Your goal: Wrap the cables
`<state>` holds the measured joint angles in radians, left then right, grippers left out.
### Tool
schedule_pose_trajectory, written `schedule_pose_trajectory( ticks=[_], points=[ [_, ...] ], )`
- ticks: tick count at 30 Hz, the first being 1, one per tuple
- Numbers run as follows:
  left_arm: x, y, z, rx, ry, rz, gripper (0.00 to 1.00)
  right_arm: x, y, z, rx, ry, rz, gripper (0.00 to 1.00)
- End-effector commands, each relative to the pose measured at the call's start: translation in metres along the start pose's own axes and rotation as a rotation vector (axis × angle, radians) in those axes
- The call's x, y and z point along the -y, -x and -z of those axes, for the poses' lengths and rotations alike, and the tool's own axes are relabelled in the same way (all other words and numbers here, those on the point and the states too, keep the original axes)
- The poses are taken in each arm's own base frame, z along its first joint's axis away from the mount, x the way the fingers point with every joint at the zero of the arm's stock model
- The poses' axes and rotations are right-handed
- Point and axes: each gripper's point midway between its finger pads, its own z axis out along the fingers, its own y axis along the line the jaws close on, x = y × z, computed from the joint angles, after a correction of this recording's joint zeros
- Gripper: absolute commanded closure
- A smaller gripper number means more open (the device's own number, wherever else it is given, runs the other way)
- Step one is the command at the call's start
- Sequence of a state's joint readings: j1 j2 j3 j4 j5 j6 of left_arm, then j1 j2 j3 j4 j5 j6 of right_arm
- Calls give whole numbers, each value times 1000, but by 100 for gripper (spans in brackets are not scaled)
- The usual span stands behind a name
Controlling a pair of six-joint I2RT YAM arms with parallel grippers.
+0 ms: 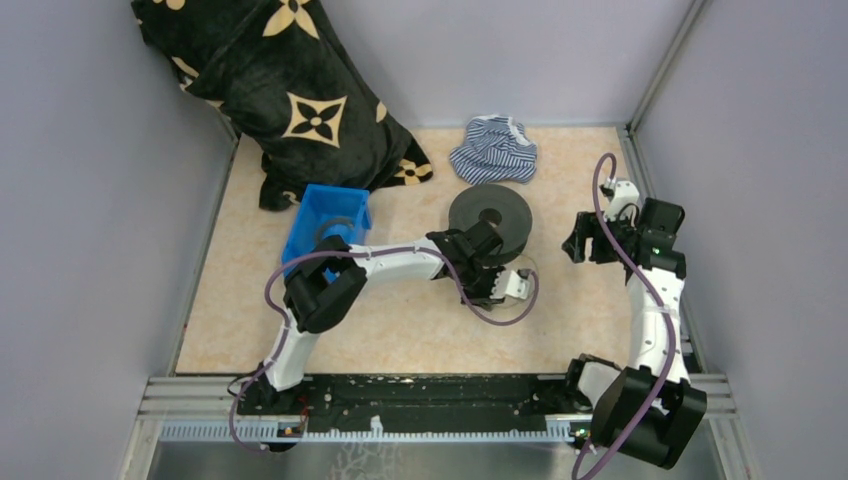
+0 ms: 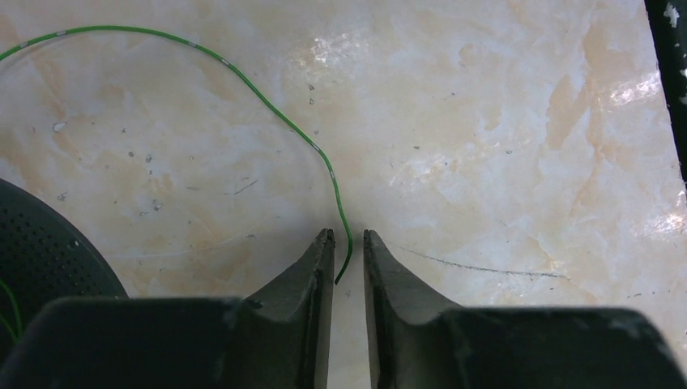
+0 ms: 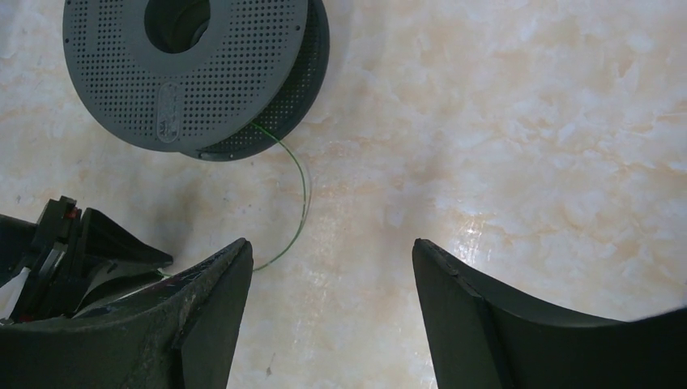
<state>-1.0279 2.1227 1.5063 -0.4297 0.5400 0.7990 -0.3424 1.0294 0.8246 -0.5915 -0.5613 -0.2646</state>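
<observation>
Left hand (image 2: 347, 236): it is down at the surface (image 1: 420, 335), just in front of the black spool (image 1: 512, 216). Its fingers are drawn in to a narrow slit and do not meet. The free end of the cable (image 2: 317, 148) lies inside that slit, close to the left finger. The slit is wider than the cable, so record no firm grip. The end sits between the fingers and is not pinched by both.

Cable location: it is a thin green wire with pale marks along it. In your left wrist view it runs from the slit up and away in one broad arc across the surface and leaves the picture at the left edge. In your right wrist view a length comes out from between the spool's two perforated flanges and curves over the surface in a loose bend. The spool lies flat.

Right hand (image 3: 330, 243): it hangs above the surface to the right of the spool, apart from it. Its fingers stand wide, with only bare surface between them, and it holds nothing.

Containers: one blue bin (image 1: 304, 232) stands left of the spool, partly behind your left arm. A dark shape shows inside it, and you cannot tell what it is.

Other items: a black flower-patterned blanket (image 1: 290, 90) lies just beyond the bin, and a striped cloth (image 1: 493, 150) lies beyond the spool.
</observation>
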Motion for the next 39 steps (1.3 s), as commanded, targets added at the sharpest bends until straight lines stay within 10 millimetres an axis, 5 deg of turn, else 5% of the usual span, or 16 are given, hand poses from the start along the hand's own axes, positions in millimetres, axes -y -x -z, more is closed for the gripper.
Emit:
schedule_pose_trajectory(
  ticks=[1, 5, 12, 20, 30, 39],
  points=[
    [-5, 9, -2, -5, 12, -38, 81, 3, 18, 5, 63, -28, 39, 28],
    [-19, 32, 5, 37, 47, -39, 100, 8, 20, 7, 70, -58, 38, 28],
    [-70, 81, 31, 128, 171, -11, 100, 33, 24, 16, 87, -222, 9, 28],
    [-144, 103, 54, 225, 310, 40, 100, 56, 24, 28, 105, -307, -66, 28],
    [-237, 77, 114, 325, 570, 224, 100, 54, 23, 26, 101, -287, -70, 28],
    [-273, 22, 162, 338, 681, 391, 100, 53, 23, 26, 100, -279, -65, 28]
  ],
)
